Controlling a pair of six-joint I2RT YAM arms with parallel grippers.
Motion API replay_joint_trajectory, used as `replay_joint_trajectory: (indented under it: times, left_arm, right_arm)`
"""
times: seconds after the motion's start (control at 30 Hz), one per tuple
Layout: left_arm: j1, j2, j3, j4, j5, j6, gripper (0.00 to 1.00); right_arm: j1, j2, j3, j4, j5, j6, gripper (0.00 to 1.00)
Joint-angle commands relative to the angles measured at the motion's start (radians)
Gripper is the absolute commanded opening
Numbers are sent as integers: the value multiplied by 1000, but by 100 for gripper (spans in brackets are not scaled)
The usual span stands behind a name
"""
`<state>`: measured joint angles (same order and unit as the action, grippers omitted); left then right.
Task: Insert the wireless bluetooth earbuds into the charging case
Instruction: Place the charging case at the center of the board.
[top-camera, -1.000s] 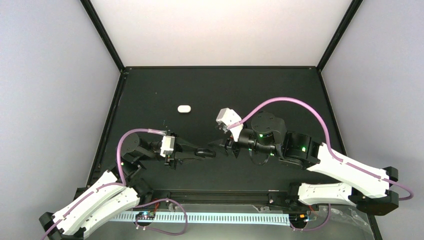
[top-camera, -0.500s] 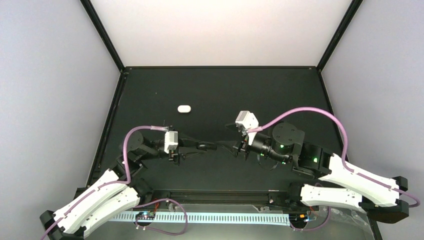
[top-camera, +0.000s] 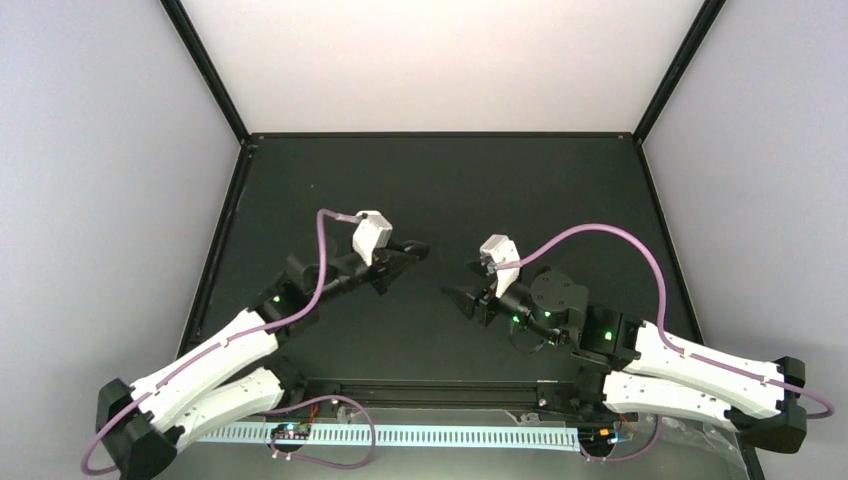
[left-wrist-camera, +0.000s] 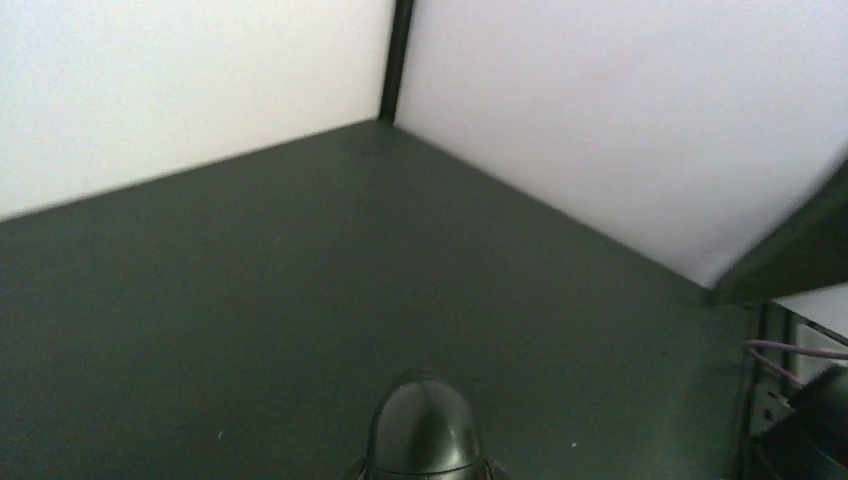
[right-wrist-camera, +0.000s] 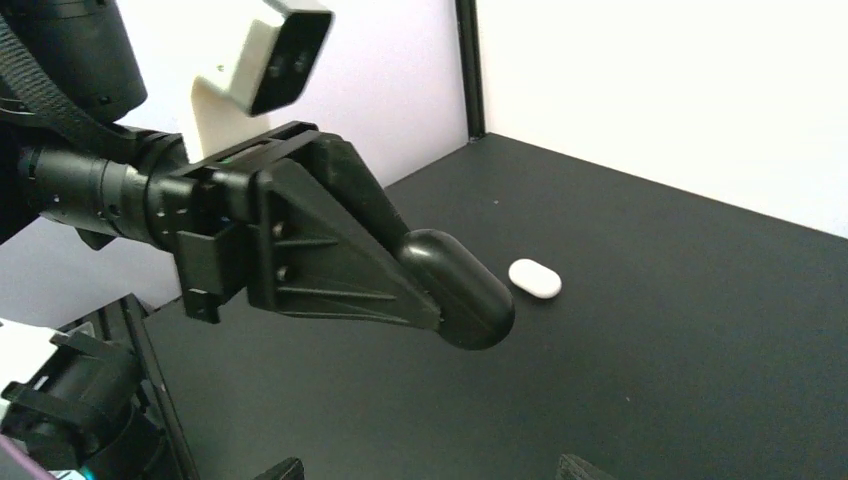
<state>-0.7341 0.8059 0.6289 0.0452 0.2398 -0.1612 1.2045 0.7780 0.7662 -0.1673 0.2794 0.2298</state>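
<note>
Right wrist cam: left fingers (right-wrist-camera: 330, 250) clamped on a small black oval case (right-wrist-camera: 460, 290) above the tabletop (right-wrist-camera: 700, 350), right fingers (right-wrist-camera: 578, 468) spread wide, released.

Matt black table (top-camera: 430, 180), white back wall (top-camera: 440, 60), pale lilac side walls (top-camera: 90, 150). The arms (top-camera: 210, 355) wear white shells over black joints, with purple cables (top-camera: 600, 230) and green lights (top-camera: 516, 319). The pill-shaped case (right-wrist-camera: 535, 278) is glossy white. The left gripper (right-wrist-camera: 415, 285) and the oval case (right-wrist-camera: 465, 300) at its tip are black.
</note>
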Motion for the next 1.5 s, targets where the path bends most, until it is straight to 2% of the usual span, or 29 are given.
replay_joint_trajectory:
  times: [0.0, 0.1, 0.27, 0.4, 0.7, 0.8, 1.13, 1.47]
  left_arm:
    - [33, 86, 58, -59, -127, -147, 1]
    - [107, 140, 40, -41, -116, -237, 1]
    - [318, 234, 18, 31, 76, -402, 1]
    - [416, 316, 84, 9, 161, -423, 1]
    - [521, 466, 173, 19, 163, -427, 2]
    - [555, 561, 178, 38, 193, -454, 2]
    - [585, 732, 153, 83, 276, -522, 2]
    - [616, 802, 153, 94, 291, -537, 2]
  right_arm:
    - [-2, -40, -57, 39, 82, 42, 66]
    - [-2, -58, -90, 51, 99, 50, 66]
    - [-2, -88, -136, 45, 91, 73, 66]
    - [-2, -129, -194, 45, 132, 65, 66]
    - [-2, -238, -283, 18, 189, 90, 66]
    - [-2, -250, -288, 18, 207, 83, 66]
    - [-3, -228, -288, 34, 201, 89, 67]
    - [-2, -153, -275, 45, 108, 177, 66]
